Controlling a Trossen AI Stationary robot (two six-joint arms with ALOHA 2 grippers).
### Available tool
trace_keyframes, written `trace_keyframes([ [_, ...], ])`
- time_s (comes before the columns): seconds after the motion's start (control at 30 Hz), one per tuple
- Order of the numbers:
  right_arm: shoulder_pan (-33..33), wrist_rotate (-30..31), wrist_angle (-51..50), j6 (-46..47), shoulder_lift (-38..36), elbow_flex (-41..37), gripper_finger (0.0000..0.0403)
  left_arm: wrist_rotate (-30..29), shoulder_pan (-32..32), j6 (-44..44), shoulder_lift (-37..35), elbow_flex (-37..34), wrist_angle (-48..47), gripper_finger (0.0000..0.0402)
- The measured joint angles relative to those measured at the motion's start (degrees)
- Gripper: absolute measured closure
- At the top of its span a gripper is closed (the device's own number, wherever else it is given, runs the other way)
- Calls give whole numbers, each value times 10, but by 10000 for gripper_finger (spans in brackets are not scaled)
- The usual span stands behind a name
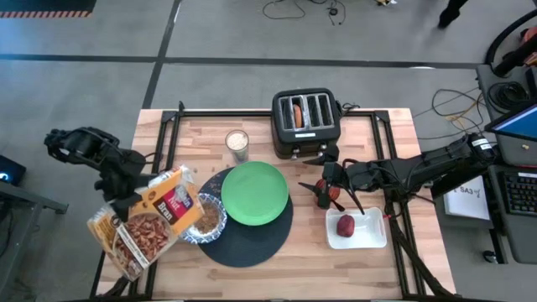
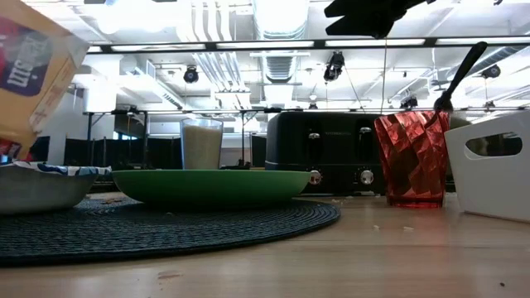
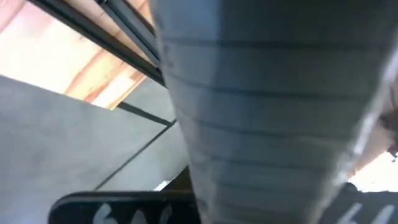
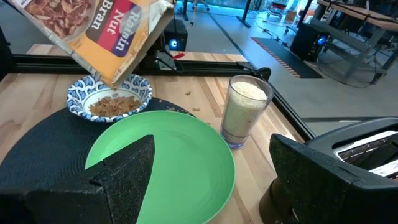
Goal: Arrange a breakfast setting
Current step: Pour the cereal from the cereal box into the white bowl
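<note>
A round dark placemat [image 1: 243, 239] carries a green plate [image 1: 254, 193] and a blue-and-white bowl [image 4: 109, 99] with cereal in it. My left gripper [image 1: 127, 200] is shut on a tilted cereal box [image 1: 149, 225], whose open end [image 4: 118, 73] hangs over the bowl. My right gripper [image 4: 211, 186] is open and empty, above and just left of the small red cup [image 2: 411, 157], which holds a spoon [image 2: 460, 70]. A dark red fruit [image 1: 346, 225] lies in a white tray [image 1: 369, 239]. A bagel [image 1: 297, 114] stands in the toaster [image 1: 306, 126]. My left gripper holds the cereal box by its long edge [image 1: 138, 204] on the table's left side, coming at it from the left. The box is lifted clear and tipped, its open end down toward the bowl. The box itself hides the fingers in the left wrist view.
A glass of pale, grainy dry food stands behind the plate, left of the toaster. The white tray stands right of the placemat, close to the red cup. Bare wood lies along the table's near edge and at its far right.
</note>
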Motion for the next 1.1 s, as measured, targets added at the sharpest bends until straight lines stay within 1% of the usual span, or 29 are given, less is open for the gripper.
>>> trace_keyframes([
  [0.1, 0, 0, 0, 0, 0, 0, 94, 5, 0, -18, 7, 0, 0, 402],
  [0.2, 0, 0, -1, 0, 0, 0, 94, 0, 0, -11, 11, -2, 1, 402],
  [0.33, 0, 0, -3, -1, 0, 0, 94, 10, -1, 35, 17, 0, 3, 402],
  [0.43, 0, 0, -3, 0, 0, 0, 94, 1, -2, 16, 8, 0, 1, 402],
  [0.53, 0, 0, -3, -1, 0, 0, 94, 10, -2, -15, 7, -1, 2, 402],
  [0.6, 0, 0, -3, -1, 0, 0, 94, 6, -2, -33, 7, -1, 2, 402],
  [0.8, 0, 0, -3, -1, 0, 0, 94, 12, -2, -36, 20, -1, 2, 402],
  [0.83, 0, 0, -3, 0, 0, 0, 94, 6, -2, -31, 22, -1, 2, 402],
  [0.9, 0, 0, -3, 0, 0, 0, 94, 5, -2, 21, 25, 0, 1, 402],
  [0.93, 0, 0, -3, 0, 0, 0, 94, 8, -2, 33, 26, 0, 3, 402],
  [1.1, 0, 0, -3, 0, 0, 0, 94, 7, -4, -20, 21, -1, 0, 402],
])
